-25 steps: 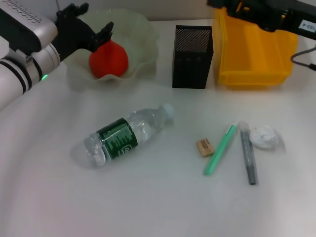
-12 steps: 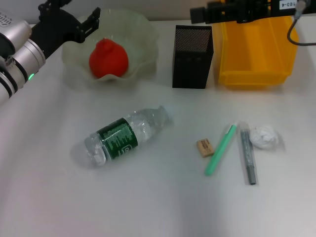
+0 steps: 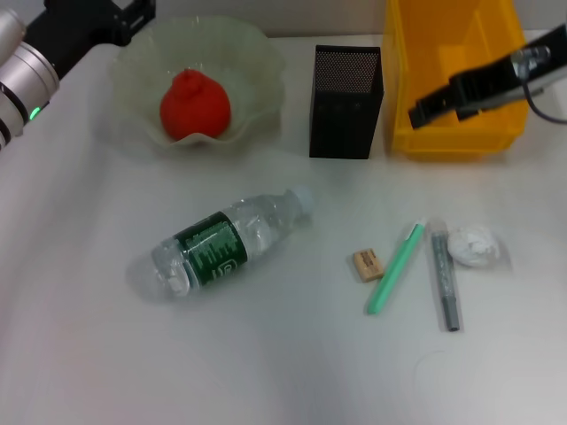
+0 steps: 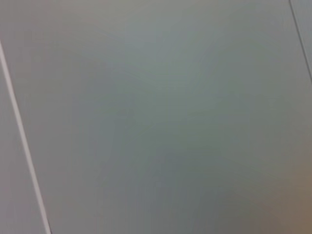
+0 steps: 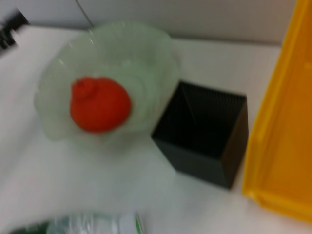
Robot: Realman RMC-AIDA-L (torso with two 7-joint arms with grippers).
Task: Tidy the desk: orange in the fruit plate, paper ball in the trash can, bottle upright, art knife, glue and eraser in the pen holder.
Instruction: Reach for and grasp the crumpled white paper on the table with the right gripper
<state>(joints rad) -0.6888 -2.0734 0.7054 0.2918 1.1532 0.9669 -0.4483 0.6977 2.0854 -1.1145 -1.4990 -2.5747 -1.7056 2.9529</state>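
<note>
Head view: one orange (image 3: 194,104) sits in the fruit plate (image 3: 257,53). One bottle (image 3: 229,241) lies flat; it could roll if nudged. One paper ball (image 3: 474,244), one eraser (image 3: 368,264), two pens remain. Right hand (image 3: 421,112) hangs before the trash can (image 3: 443,53), left hand (image 3: 124,13) beside the plate; the left is open, but cannot tell the right's fingers.

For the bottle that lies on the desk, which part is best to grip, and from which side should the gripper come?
Probably the labelled middle of the bottle, approached from above with the fingers across its width. It lies on its side, cap pointing toward the pen holder, and the round body is widest and firmest at the green label.
</note>
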